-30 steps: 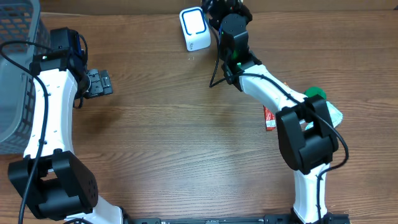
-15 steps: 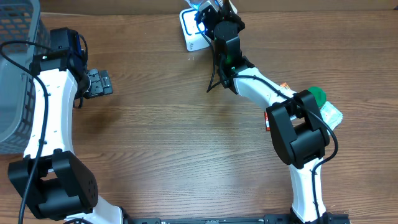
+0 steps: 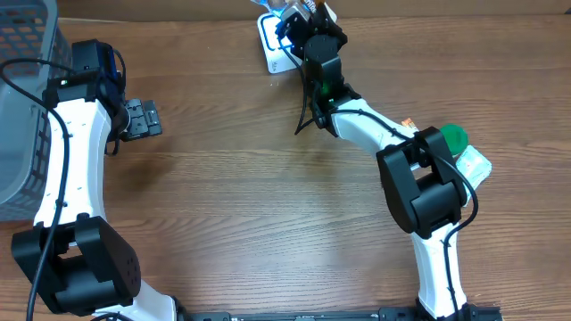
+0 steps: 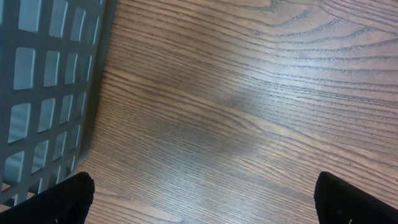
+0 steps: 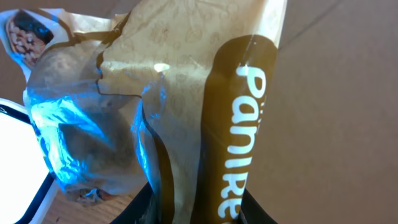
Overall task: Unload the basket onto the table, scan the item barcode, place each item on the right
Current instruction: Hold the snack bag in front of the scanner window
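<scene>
Bench (image 3: 250,196), overhead view.

- 9 o'clock: grey slatted basket (image 3: 22,107). The left end effector (image 3: 141,119) is just beside it, jaws spread wide, nothing between them.
- 12 o'clock: white barcode scanner (image 3: 272,53), partly covered by the right end effector (image 3: 303,18), which pinches a tan-and-brown snack packet (image 5: 186,93) directly over it. Blue light falls on the packet's clear part.
- 3 o'clock: a green item (image 3: 455,135) and a pale packet (image 3: 473,165), both half hidden behind the right arm.
- Packet lettering is cut off. No barcode can be made out.
</scene>
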You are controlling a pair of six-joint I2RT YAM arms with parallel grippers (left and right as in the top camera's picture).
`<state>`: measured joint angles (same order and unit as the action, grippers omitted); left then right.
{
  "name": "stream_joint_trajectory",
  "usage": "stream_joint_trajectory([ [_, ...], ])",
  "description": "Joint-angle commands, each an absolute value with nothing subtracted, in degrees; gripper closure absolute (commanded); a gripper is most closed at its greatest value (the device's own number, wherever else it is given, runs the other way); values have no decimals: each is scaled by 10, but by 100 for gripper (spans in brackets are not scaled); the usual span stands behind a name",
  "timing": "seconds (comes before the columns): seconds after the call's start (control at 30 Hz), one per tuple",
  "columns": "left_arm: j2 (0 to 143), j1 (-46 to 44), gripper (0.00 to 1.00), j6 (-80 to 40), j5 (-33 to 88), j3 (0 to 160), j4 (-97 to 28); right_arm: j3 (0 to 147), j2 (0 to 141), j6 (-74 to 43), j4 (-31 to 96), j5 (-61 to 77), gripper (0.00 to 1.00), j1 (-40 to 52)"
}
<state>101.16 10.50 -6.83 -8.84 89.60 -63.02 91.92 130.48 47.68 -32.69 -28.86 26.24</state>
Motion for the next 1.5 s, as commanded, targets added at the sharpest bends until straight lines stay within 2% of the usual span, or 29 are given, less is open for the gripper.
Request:
stream_joint_trajectory([
  [0.0,1012,101,0,-58,-87,897,-630,930,1313,503,-373,-289,96,268],
  [0.1,1012,101,0,-58,-87,897,-630,930,1313,515,-402,-288,96,268],
  [0.63,1012,101,0,-58,-87,897,-630,930,1355,514,-389,-270,96,271],
  [1.03,1012,101,0,-58,-88,897,-630,930,1355,515,-387,-288,97,318],
  [1.47,1012,101,0,-58,-87,897,-630,930,1355,502,-324,-304,96,349],
])
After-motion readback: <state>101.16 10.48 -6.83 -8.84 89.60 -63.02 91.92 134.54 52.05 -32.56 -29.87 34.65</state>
